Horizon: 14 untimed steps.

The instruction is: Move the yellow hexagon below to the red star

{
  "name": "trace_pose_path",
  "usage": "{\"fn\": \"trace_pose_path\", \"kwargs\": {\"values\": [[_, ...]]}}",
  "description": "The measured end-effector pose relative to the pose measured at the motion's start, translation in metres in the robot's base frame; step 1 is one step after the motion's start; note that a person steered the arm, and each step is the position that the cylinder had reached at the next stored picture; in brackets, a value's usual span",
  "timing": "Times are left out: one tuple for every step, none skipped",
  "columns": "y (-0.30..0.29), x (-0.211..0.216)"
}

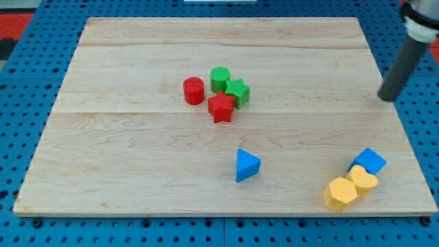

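Note:
The yellow hexagon (pixel 340 193) lies near the board's bottom right corner, touching a yellow heart (pixel 363 181) just up and right of it. The red star (pixel 221 108) lies a little above the board's middle, far to the upper left of the hexagon. My tip (pixel 387 98) is at the board's right edge, well above the yellow blocks and far right of the red star. It touches no block.
A red cylinder (pixel 194 90) lies left of the star. A green cylinder (pixel 220 79) and a green star (pixel 237 92) crowd its upper right. A blue triangle (pixel 246 165) lies below the star. A blue cube (pixel 370 162) touches the yellow heart.

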<state>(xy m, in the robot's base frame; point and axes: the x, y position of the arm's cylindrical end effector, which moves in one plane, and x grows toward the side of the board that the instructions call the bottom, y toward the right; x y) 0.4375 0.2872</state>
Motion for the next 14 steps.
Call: {"fn": "trace_pose_path", "kwargs": {"values": [[0.000,0.050],[0.002,0.093],[0.002,0.132],[0.002,0.164],[-0.009,0.178],[-0.050,0.181],[-0.102,0.181],[-0.156,0.172],[-0.187,0.147],[-0.177,0.145],[-0.139,0.142],[-0.129,0.123],[-0.162,0.116],[-0.221,0.116]]}}
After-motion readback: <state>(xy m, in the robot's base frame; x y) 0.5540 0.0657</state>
